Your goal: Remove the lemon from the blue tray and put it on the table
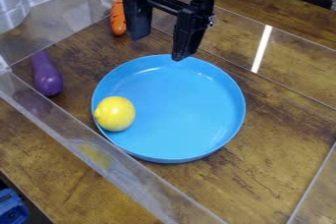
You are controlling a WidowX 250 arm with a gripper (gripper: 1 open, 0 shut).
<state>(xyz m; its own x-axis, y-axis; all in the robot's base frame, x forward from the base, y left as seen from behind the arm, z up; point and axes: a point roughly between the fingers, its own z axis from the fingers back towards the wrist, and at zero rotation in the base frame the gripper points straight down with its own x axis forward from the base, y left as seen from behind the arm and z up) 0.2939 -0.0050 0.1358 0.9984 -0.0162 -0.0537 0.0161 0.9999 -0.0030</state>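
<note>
The yellow lemon (114, 113) lies inside the blue tray (217, 130), near its left rim. The tray rests on the dark wood table (282, 56). My gripper (164, 37) hangs above the tray's far edge, pointing down, well apart from the lemon, up and to its right. Its two black fingers (188, 36) stand apart with nothing between them, so it is open.
A purple eggplant (47, 74) lies on the table left of the tray. An orange carrot (118, 16) sits behind the gripper at the back. Clear plastic walls (79, 140) run along the front-left and the sides.
</note>
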